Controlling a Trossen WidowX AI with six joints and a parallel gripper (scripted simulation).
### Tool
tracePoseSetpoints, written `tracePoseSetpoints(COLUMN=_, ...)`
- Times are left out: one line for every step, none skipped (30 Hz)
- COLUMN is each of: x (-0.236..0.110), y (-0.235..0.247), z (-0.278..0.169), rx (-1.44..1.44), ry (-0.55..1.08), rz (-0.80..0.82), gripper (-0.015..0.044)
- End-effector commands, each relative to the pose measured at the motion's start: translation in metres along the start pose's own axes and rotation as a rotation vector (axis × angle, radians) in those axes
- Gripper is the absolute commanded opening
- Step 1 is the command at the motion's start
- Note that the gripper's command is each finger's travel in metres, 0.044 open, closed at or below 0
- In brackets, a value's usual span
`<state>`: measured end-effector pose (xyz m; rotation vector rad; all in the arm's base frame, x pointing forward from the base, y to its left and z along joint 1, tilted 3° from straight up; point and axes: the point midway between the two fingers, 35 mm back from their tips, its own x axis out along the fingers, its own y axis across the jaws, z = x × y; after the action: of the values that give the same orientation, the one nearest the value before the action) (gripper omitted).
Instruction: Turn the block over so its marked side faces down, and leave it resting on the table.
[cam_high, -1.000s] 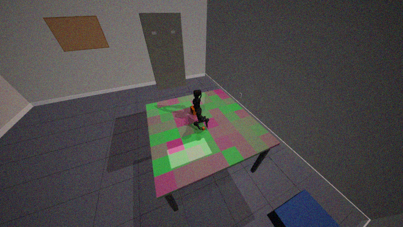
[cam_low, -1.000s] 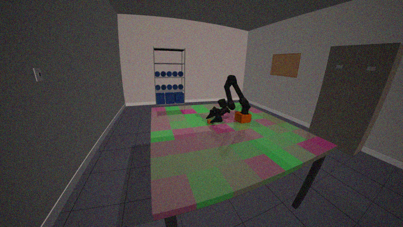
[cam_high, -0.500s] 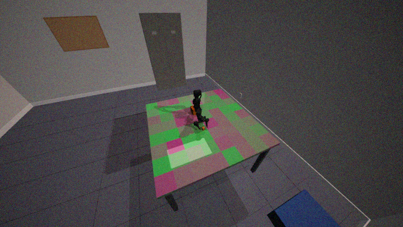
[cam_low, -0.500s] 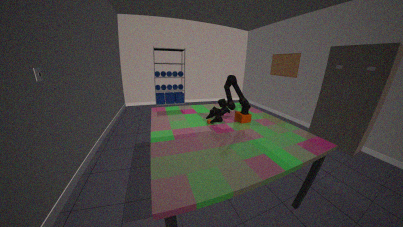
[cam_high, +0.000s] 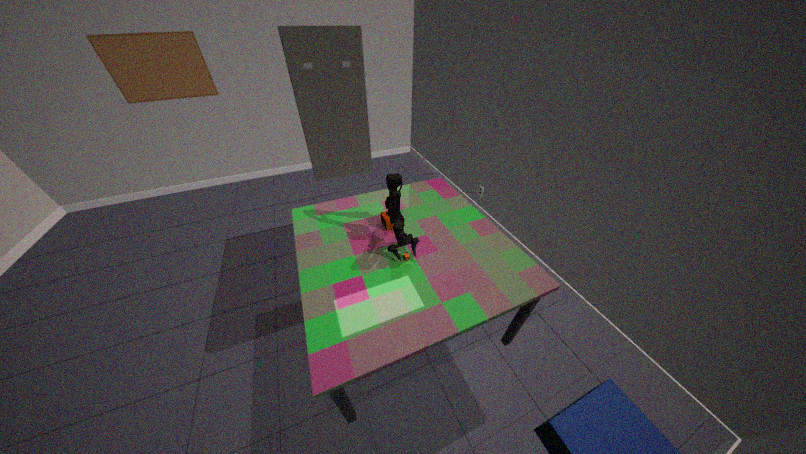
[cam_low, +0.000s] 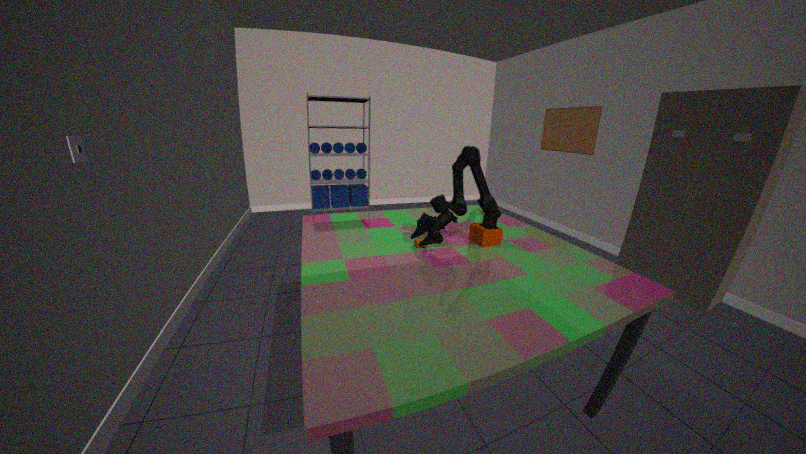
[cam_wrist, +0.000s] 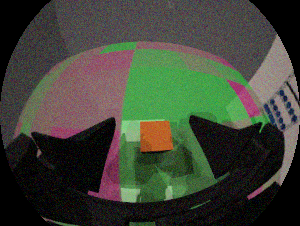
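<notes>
A small orange block (cam_wrist: 157, 136) (cam_high: 406, 256) (cam_low: 417, 242) rests on the checkered green and pink table (cam_high: 479, 293) (cam_low: 394, 315) (cam_wrist: 173, 83). In the wrist view its visible faces are plain orange and no mark shows. My gripper (cam_wrist: 154, 120) (cam_high: 407, 252) (cam_low: 424, 236) is open wide, low over the table, with a dark finger on each side of the block and a gap to both. The arm bends down from its orange base (cam_low: 485, 235) (cam_high: 385, 219) near the table's far side.
A shelf with blue items (cam_low: 338, 169) stands by the far wall. A dark door (cam_high: 329, 95) (cam_low: 710, 186) and a brown wall board (cam_high: 152, 64) (cam_low: 570, 129) are on the walls. A blue box (cam_high: 609, 422) sits on the floor.
</notes>
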<state>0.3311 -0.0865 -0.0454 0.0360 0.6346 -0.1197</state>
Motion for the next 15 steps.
tracePoseSetpoints(x=-0.010, y=-0.001, z=0.021, rx=0.005, ry=0.204, rz=-0.005, gripper=0.0440)
tracePoseSetpoints(x=-0.015, y=0.000, z=0.024, rx=0.008, ry=0.233, rz=-0.002, gripper=0.0440)
tracePoseSetpoints(x=-0.021, y=0.001, z=0.027, rx=0.010, ry=0.262, rz=-0.001, gripper=0.0440)
tracePoseSetpoints(x=-0.025, y=0.000, z=0.039, rx=0.005, ry=0.253, rz=-0.005, gripper=0.0440)
tracePoseSetpoints(x=-0.029, y=0.000, z=0.042, rx=0.003, ry=0.262, rz=-0.007, gripper=0.0440)
tracePoseSetpoints(x=-0.032, y=0.000, z=0.044, rx=0.003, ry=0.276, rz=-0.007, gripper=0.0440)
tracePoseSetpoints(x=-0.035, y=0.000, z=0.045, rx=0.001, ry=0.290, rz=-0.008, gripper=0.0440)
tracePoseSetpoints(x=-0.039, y=0.001, z=0.047, rx=0.000, ry=0.304, rz=-0.008, gripper=0.0440)
tracePoseSetpoints(x=-0.042, y=0.001, z=0.048, rx=-0.002, ry=0.319, rz=-0.009, gripper=0.0440)
tracePoseSetpoints(x=-0.046, y=0.001, z=0.049, rx=-0.004, ry=0.334, rz=-0.010, gripper=0.0440)
tracePoseSetpoints(x=-0.050, y=0.000, z=0.054, rx=-0.010, ry=0.338, rz=-0.014, gripper=0.0440)
tracePoseSetpoints(x=-0.054, y=0.001, z=0.051, rx=-0.010, ry=0.364, rz=-0.013, gripper=0.0440)
tracePoseSetpoints(x=-0.058, y=0.001, z=0.049, rx=-0.010, ry=0.390, rz=-0.011, gripper=0.0440)
tracePoseSetpoints(x=-0.062, y=0.002, z=0.045, rx=-0.009, ry=0.419, rz=-0.009, gripper=0.0440)
tracePoseSetpoints(x=-0.064, y=0.002, z=0.044, rx=-0.009, ry=0.430, rz=-0.008, gripper=0.0440)
